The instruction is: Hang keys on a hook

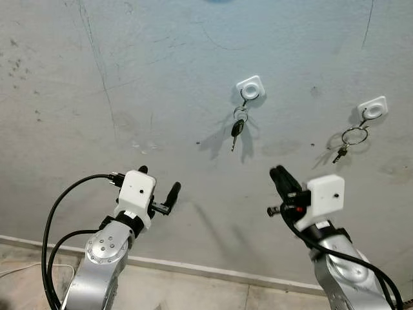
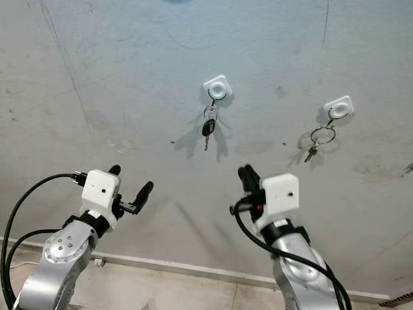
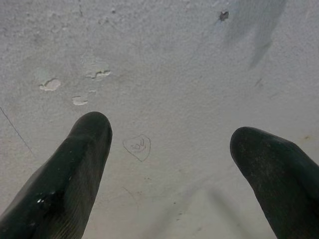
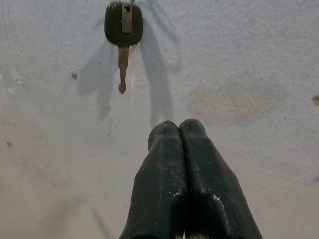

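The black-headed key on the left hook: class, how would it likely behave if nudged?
The black-headed key hangs freely by a ring from the left hook, so it would probably swing. It looks small and rigid, likely light. Its smooth metal blade may slip between pincer fingers.

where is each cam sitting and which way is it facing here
Left eye view: on the head, facing the grey wall; shows both silver arms, the left gripper and right gripper.
Right eye view: beside it, same scene, shifted sideways.
Left wrist view: on the left wrist, looking along its spread fingers at bare wall.
Right wrist view: on the right wrist, looking along its closed fingers at the black-headed key.
Shared: that key also hangs from the nearer white hook in both eye views.
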Robot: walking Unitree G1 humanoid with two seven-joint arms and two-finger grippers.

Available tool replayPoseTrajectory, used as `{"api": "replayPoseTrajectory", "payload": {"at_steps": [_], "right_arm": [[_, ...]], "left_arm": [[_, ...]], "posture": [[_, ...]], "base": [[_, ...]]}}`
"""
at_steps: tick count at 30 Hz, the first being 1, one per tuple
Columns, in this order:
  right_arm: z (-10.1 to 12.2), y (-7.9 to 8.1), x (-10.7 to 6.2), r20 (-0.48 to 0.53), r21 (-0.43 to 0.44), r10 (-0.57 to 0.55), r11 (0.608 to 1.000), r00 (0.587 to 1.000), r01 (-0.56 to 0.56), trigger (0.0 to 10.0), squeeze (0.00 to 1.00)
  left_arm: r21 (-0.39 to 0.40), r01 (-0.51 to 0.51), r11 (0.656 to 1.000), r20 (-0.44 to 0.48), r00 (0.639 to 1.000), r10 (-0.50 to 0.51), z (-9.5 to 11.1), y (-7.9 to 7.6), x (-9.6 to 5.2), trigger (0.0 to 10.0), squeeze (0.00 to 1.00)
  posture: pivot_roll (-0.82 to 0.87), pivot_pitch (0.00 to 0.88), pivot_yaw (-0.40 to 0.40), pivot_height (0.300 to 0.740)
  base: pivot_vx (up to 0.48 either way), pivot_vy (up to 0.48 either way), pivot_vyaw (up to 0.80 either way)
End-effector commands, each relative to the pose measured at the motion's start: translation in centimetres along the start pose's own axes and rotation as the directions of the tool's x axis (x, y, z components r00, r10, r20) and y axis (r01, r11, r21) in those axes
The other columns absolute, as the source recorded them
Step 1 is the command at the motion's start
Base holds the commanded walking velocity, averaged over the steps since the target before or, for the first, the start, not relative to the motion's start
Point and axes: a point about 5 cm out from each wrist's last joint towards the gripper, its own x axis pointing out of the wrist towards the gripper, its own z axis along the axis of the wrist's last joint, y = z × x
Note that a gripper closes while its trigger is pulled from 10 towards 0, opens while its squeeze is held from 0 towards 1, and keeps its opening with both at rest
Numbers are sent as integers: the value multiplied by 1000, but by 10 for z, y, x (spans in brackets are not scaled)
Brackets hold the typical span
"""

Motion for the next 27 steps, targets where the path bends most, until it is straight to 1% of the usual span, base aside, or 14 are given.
{"api": "replayPoseTrajectory", "payload": {"at_steps": [1, 3, 6, 7, 9, 10, 11, 18, 27], "right_arm": [[6, -2, -3, 5, -2, -2, 1000, 1000, 2, 10000, 992], [6, -2, -4, -2, 12, 0, 1000, 1000, 0, 10000, 992], [8, -2, -2, 5, 8, -6, 1000, 1000, 6, 10000, 984], [9, -2, -1, 7, 7, -10, 1000, 1000, 10, 10000, 957], [9, -2, -1, 9, 4, -12, 1000, 1000, 12, 10000, 957], [9, 1, -1, 9, 7, -5, 1000, 1000, 5, 10000, 278], [9, 2, -1, 9, 13, 1, 1000, 1000, -1, 10000, 0], [7, 5, -2, -7, 20, 15, 1000, 1000, -14, 10000, 0], [6, 4, -2, -18, 16, 3, 1000, 1000, -3, 10000, 0]], "left_arm": [[11, 8, 1000, 7, 1000, -8, 1, -2, 2, 10000, 0], [15, 11, 1000, 12, 1000, -11, 2, -3, 4, 10000, 0], [33, 4, 999, 24, 1000, -5, 4, -3, 6, 10000, 0], [29, 2, 1000, 25, 1000, -3, 5, -3, 7, 10000, 0], [27, 2, 1000, 26, 1000, -3, 5, -3, 7, 10000, 0], [23, 9, 1000, 29, 1000, -9, 5, -4, 7, 10000, 0], [23, 11, 1000, 30, 999, -11, 5, -4, 7, 10000, 0], [-12, 1, 1000, 38, 999, 0, 6, -4, 8, 10000, 0], [-11, 0, 1000, 43, 999, 1, 9, -5, 9, 10000, 0]], "posture": [[143, 0, -66, 740], [139, 0, -65, 740], [138, 0, -64, 740], [136, 0, -63, 740], [136, 0, -63, 740], [134, 0, -63, 740], [134, 0, -63, 740], [133, 0, -66, 740], [132, 0, -69, 740]], "base": [[0, 0, 0], [0, 0, 0], [0, 0, 0], [0, 0, 0], [0, 0, 0], [0, 0, 0], [0, 0, 0], [0, 0, 0], [0, 0, 0]]}}
